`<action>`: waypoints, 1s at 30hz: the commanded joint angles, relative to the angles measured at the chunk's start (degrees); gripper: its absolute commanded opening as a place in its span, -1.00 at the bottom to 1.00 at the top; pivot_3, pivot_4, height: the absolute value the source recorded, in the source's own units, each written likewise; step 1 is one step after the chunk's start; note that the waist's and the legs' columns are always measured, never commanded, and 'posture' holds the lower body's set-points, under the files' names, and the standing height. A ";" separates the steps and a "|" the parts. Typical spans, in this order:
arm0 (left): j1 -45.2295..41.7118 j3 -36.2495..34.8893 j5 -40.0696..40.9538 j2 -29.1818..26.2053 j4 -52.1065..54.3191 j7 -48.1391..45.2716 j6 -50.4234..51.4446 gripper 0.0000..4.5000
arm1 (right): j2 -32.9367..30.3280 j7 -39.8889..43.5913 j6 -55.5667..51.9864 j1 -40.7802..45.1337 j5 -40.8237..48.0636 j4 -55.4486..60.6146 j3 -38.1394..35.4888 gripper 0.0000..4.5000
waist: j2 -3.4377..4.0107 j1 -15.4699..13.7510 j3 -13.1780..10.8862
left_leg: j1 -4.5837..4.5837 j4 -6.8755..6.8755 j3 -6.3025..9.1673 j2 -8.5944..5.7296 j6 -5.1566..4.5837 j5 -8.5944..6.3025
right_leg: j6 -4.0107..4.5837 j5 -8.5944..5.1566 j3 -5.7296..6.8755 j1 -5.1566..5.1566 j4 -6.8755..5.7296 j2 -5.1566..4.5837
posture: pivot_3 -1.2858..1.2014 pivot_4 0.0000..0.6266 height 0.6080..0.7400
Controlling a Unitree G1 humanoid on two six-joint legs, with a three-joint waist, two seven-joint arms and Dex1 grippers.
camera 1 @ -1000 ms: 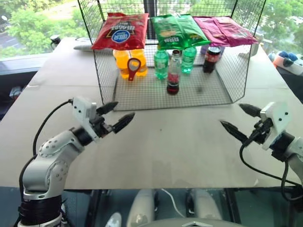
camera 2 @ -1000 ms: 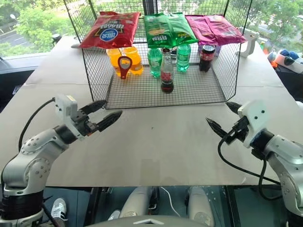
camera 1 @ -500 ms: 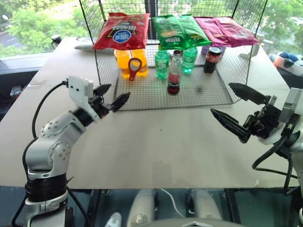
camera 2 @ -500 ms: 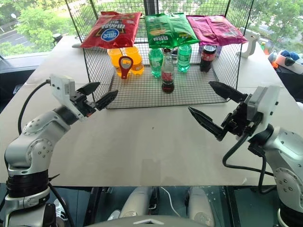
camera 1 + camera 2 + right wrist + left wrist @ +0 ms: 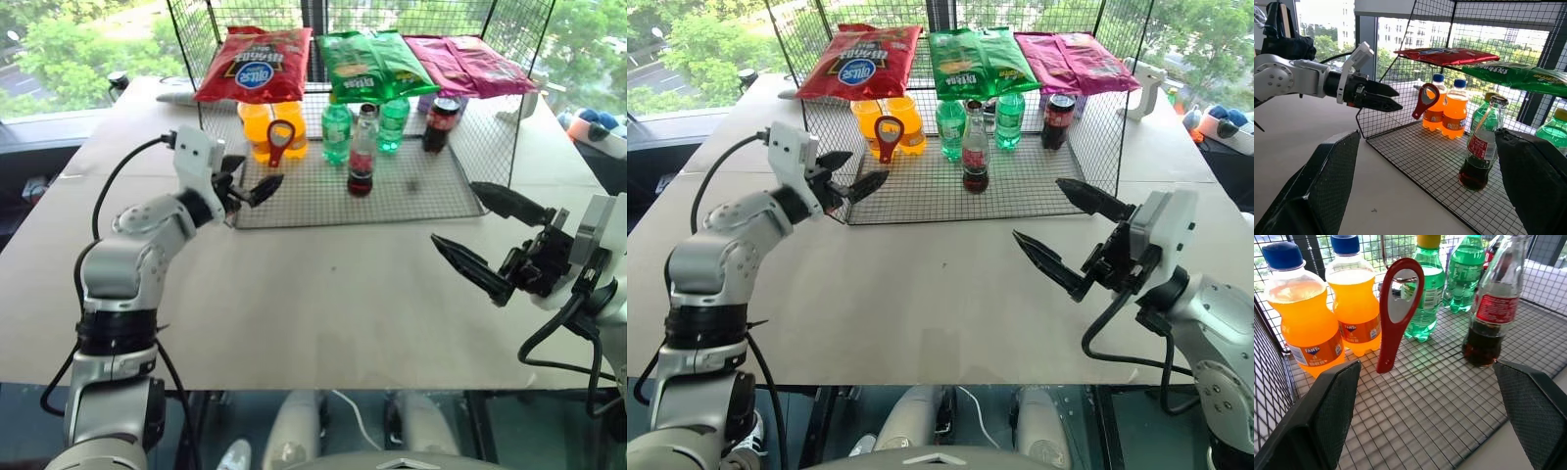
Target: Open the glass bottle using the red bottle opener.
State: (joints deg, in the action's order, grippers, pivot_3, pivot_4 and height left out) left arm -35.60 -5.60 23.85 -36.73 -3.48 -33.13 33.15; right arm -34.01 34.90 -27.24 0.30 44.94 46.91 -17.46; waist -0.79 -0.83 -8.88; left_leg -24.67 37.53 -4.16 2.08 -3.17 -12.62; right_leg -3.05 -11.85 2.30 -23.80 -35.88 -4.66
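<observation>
Head views: the left pincer (image 5: 252,176), spread and empty, sits at the wire rack's (image 5: 411,201) near-left edge, short of the red bottle opener (image 5: 278,141) hanging before the orange bottles (image 5: 263,127). The right pincer (image 5: 1068,231) hovers spread over the worktop (image 5: 333,294).

Left wrist view: opener dead ahead, the glass bottle (image 5: 1491,308) standing right of it.

Step, I judge: reaching for the opener; next, advance and close on its handle.

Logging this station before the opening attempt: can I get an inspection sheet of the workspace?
Surface: table covered in plain pale grey sheet.
Job's things: glass bottle upright on the wire rack floor, capped; red bottle opener hanging before the orange soda bottles.
Clutter: green bottles, cola bottle, chip bags on top.
Grippers: left gripper open at the rack's edge; right gripper open, holding nothing.
Cables: black cable along left arm.
Surroundings: windows, trees.
</observation>
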 commanded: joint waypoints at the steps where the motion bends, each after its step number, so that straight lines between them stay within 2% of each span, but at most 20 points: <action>1: -7.12 2.35 -4.92 -0.32 -9.33 -2.44 -5.57 1.00 | -0.46 -1.64 1.55 -1.11 -0.53 3.74 -0.76 0.97 | -0.02 -0.02 -0.01 | -0.01 0.00 -0.01 0.01 0.00 0.00 | -0.03 0.02 0.01 0.00 0.00 0.02 | 0.03 -0.52 1.00; 4: -12.96 5.09 -8.85 1.08 -18.48 -3.77 -9.60 1.00 | -0.44 -3.46 1.45 -2.48 -1.55 5.59 -0.40 0.97 | -0.03 -0.56 0.00 | 0.01 0.02 -0.02 0.02 0.01 0.01 | -0.04 0.02 0.09 0.02 -0.05 0.04 | 0.03 -0.52 1.00; 8: -17.13 5.50 -10.94 2.54 -25.58 -5.32 -13.51 0.46 | -0.29 -5.80 1.26 -3.59 -1.92 7.29 -0.25 1.00 | -0.03 -0.94 0.00 | -0.04 0.39 -0.02 0.09 0.02 0.02 | 0.09 -0.11 0.24 0.10 -0.12 0.08 | 0.03 -0.52 1.00; 9: -17.72 5.24 -11.05 2.86 -26.55 -5.64 -14.12 0.20 | -0.31 -6.25 1.24 -3.81 -2.03 7.64 -0.09 1.00 | -0.03 -1.12 0.00 | -0.06 0.46 0.02 0.11 0.02 0.01 | 0.02 -0.14 0.24 0.11 -0.13 0.07 | 0.03 -0.52 1.00; 10: -18.24 5.11 -11.23 3.13 -27.38 -6.01 -14.55 0.06 | -0.27 -6.71 1.26 -4.05 -2.17 7.94 0.07 1.00 | -0.03 -1.19 0.00 | -0.08 0.54 0.08 0.13 0.01 0.01 | 0.02 -0.13 0.23 0.14 -0.13 0.03 | 0.03 -0.52 1.00; 20: -20.91 4.69 -12.81 5.32 -31.56 -7.78 -17.33 0.06 | 0.27 -8.29 2.30 -5.52 -4.04 8.44 1.93 1.00 | -0.20 -1.16 -0.10 | -0.22 0.67 0.07 0.10 -0.15 -0.10 | 0.13 -0.04 0.14 0.09 -0.12 0.04 | 0.03 -0.52 1.00; 30: -22.24 4.21 -15.00 6.66 -33.57 -4.98 -18.50 0.06 | 0.72 -7.93 4.07 -6.89 -6.42 8.11 3.28 1.00 | -0.21 -1.14 -0.11 | -0.22 0.68 0.07 0.10 -0.17 -0.10 | 0.11 -0.05 0.14 0.09 -0.10 0.05 | 0.03 -0.52 1.00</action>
State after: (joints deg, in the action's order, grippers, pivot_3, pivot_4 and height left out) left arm -55.73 0.03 9.31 -29.76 -37.29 -39.15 15.93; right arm -33.41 27.03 -24.70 -6.39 38.90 53.50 -14.00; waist -1.00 -1.97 -8.99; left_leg -24.89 38.21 -4.09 2.17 -3.34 -12.73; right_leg -2.94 -11.90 2.43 -23.70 -35.98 -4.61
